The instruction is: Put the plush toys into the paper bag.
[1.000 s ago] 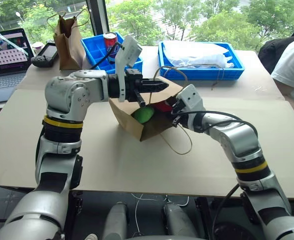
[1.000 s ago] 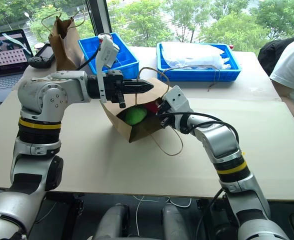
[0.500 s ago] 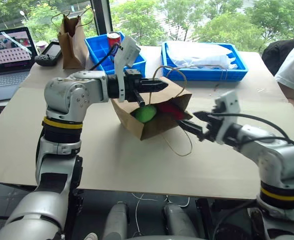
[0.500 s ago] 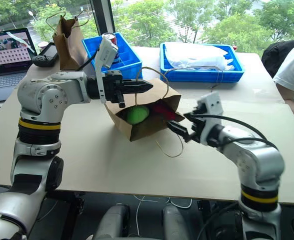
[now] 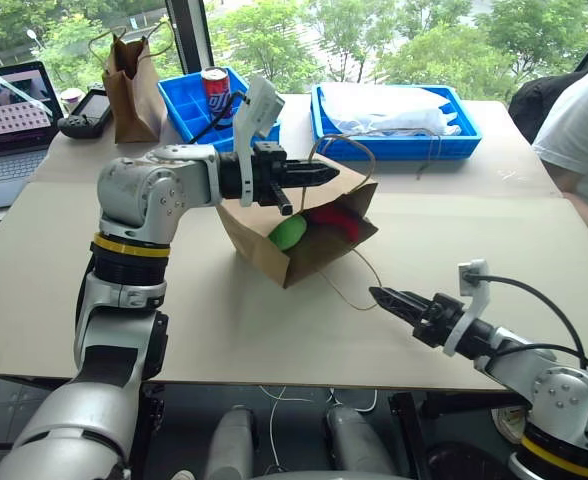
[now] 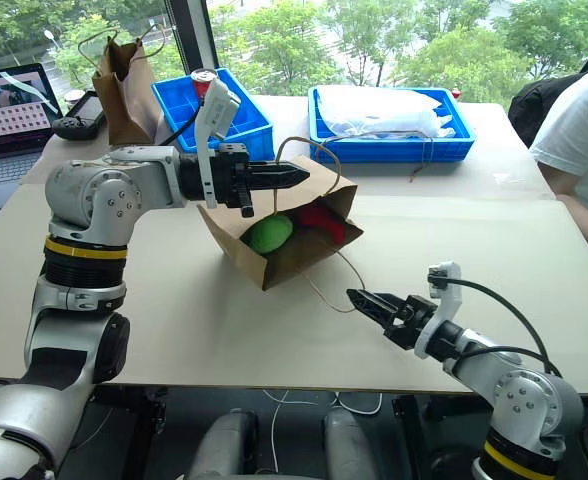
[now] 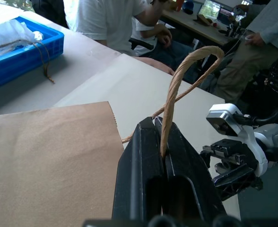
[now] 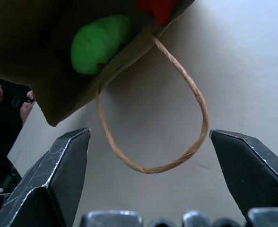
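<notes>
The light-brown paper bag (image 5: 264, 225) lies tilted on the table with its mouth facing me. Both plush toys sit inside it: the light-green lump (image 5: 288, 232) and the red chili (image 5: 336, 220). My left gripper (image 5: 319, 175) hovers level over the bag's top edge, shut on one twine handle (image 7: 177, 80). The other handle (image 8: 153, 168) lies looped on the table in front of the bag's mouth. My right gripper (image 5: 377, 294) is low near the table's front edge, a short way from the bag's mouth and pointing at it. It is open, with nothing between its fingers (image 8: 58, 165).
A narrower, darker paper bag (image 5: 129, 75), a laptop (image 5: 9, 100) and a controller (image 5: 89, 105) stand at the back left. Two blue bins (image 5: 199, 110) (image 5: 399, 130) hold a red can (image 5: 217, 82) and white plastic. A person (image 5: 579, 130) sits at the right edge.
My right gripper has drawn back from the bag's mouth toward the table's front right, rolled over and opened wide. The red chili stays in the bag. The left gripper has kept still.
</notes>
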Controlling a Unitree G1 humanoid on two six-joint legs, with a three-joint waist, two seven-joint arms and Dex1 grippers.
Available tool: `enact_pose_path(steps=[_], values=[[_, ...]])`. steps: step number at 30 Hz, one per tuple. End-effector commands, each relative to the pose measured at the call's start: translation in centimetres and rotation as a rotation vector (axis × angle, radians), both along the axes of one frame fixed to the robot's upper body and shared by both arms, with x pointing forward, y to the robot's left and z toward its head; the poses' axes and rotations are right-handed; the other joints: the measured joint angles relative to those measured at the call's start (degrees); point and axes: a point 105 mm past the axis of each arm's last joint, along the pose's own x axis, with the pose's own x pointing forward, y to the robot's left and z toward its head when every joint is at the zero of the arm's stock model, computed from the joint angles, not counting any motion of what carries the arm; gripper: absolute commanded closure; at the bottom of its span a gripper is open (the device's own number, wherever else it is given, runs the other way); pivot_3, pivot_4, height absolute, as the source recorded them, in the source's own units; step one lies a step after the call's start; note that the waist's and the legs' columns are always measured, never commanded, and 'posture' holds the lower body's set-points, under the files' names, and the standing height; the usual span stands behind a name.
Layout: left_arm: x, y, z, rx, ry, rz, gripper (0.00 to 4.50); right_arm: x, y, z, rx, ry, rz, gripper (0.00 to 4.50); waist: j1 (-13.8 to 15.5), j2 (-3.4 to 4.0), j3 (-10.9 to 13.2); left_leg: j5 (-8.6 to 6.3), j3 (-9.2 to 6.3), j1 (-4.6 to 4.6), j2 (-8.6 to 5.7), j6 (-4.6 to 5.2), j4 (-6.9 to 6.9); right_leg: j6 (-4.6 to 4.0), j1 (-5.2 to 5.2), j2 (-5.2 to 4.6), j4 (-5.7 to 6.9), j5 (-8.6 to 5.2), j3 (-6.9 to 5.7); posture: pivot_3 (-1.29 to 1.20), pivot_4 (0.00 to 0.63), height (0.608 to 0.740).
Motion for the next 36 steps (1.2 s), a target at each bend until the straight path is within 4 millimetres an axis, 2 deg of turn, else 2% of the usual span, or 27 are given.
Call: enact_pose_path(steps=[1, 3, 7, 10, 12, 14, 17, 21, 23, 26, 30, 36], values=[[-0.3, 0.1, 1.6, -0.011, -0.064, -0.007, 4.50, 0.5, 1.4, 0.2, 0.097, -0.010, 0.016, 0.03, 0.04, 0.00, 0.00, 0.00, 0.00, 0.00, 0.00, 0.00, 0.00, 0.00, 0.00, 0.00, -0.01, 0.00, -0.01, 0.00, 0.150, 0.715], [-0.3, 0.2, 1.6, -0.011, -0.066, -0.003, 4.50, 0.6, 2.1, 0.0, 0.114, 0.000, 0.028, 0.03, 0.02, 0.00, 0.00, 0.00, 0.00, -0.01, 0.00, 0.00, 0.00, 0.00, -0.01, 0.00, -0.01, 0.00, 0.00, 0.00, 0.150, 0.715], [-0.3, 0.3, 1.7, -0.011, -0.069, 0.002, 4.50, 0.7, 2.9, 1.7, 0.222, -0.057, 0.056, 1.14, 0.01, 0.00, 0.00, 0.00, 0.00, -0.02, 0.01, 0.00, 0.00, 0.00, -0.03, 0.00, 0.00, 0.00, 0.00, 0.00, 0.150, 0.715], [-0.2, 0.6, 1.7, -0.009, -0.073, 0.013, 4.50, 0.3, 2.5, 4.4, 0.332, -0.161, 0.078, 2.27, 0.00, 0.00, 0.00, 0.00, 0.00, -0.02, 0.01, 0.00, 0.00, 0.00, -0.02, 0.00, -0.01, 0.00, 0.00, 0.00, 0.150, 0.715], [-0.1, 0.7, 1.8, -0.013, -0.071, 0.021, 4.50, -0.2, 2.4, 6.4, 0.378, -0.250, 0.110, 2.81, 0.00, 0.00, 0.00, 0.00, -0.01, -0.02, 0.01, 0.00, -0.01, 0.00, -0.02, 0.00, -0.01, 0.00, -0.01, 0.00, 0.150, 0.715], [0.1, 1.0, 1.7, -0.017, -0.067, 0.036, 4.50, -0.5, 2.9, 8.6, 0.409, -0.349, 0.147, 3.64, -0.02, 0.00, 0.00, 0.00, 0.00, -0.02, 0.01, 0.00, 0.00, 0.01, -0.01, 0.00, -0.02, 0.00, -0.01, 0.00, 0.150, 0.715], [0.3, 1.2, 1.7, -0.011, -0.077, 0.049, 4.50, -0.5, 3.9, 11.7, 0.420, -0.471, 0.190, 4.42, -0.31, 0.01, 0.00, 0.00, 0.00, -0.01, 0.02, 0.00, 0.00, 0.01, -0.03, 0.01, -0.01, 0.00, -0.01, 0.00, 0.150, 0.715], [1.1, 1.6, 2.3, -0.009, -0.127, 0.089, 4.50, -0.2, 5.5, 15.2, 0.383, -0.598, 0.224, 4.42, -0.29, 0.01, 0.01, 0.00, -0.01, -0.01, 0.04, 0.00, -0.02, 0.01, -0.05, 0.03, 0.01, 0.00, -0.02, 0.00, 0.150, 0.715], [1.8, 2.0, 2.7, -0.016, -0.160, 0.126, 4.50, 0.5, 6.3, 17.9, 0.351, -0.691, 0.216, 4.42, -0.09, 0.03, 0.02, 0.00, 0.00, -0.04, 0.04, 0.00, -0.02, 0.00, -0.06, 0.03, 0.00, 0.00, -0.02, 0.00, 0.150, 0.715], [2.2, 2.1, 2.7, -0.019, -0.186, 0.146, 4.50, 1.3, 6.9, 19.9, 0.308, -0.759, 0.199, 4.42, -0.03, 0.06, 0.04, 0.03, 0.00, -0.17, 0.01, -0.04, 0.00, -0.01, -0.17, -0.01, 0.00, 0.01, -0.02, 0.00, 0.150, 0.715], [2.4, 1.8, 2.7, -0.032, -0.205, 0.151, 4.50, 2.4, 7.2, 21.1, 0.271, -0.794, 0.186, 4.42, 0.27, 0.06, 0.04, 0.02, -0.03, -0.19, 0.03, -0.03, -0.05, 0.00, -0.15, -0.01, -0.12, 0.00, -0.08, 0.00, 0.150, 0.715], [2.4, 1.4, 3.3, -0.060, -0.222, 0.150, 4.50, 2.8, 7.2, 21.0, 0.213, -0.788, 0.202, 4.42, 0.20, 0.06, 0.04, 0.02, -0.02, -0.27, 0.00, -0.03, -0.05, -0.01, -0.17, -0.05, -0.17, 0.01, -0.08, 0.00, 0.150, 0.715]])
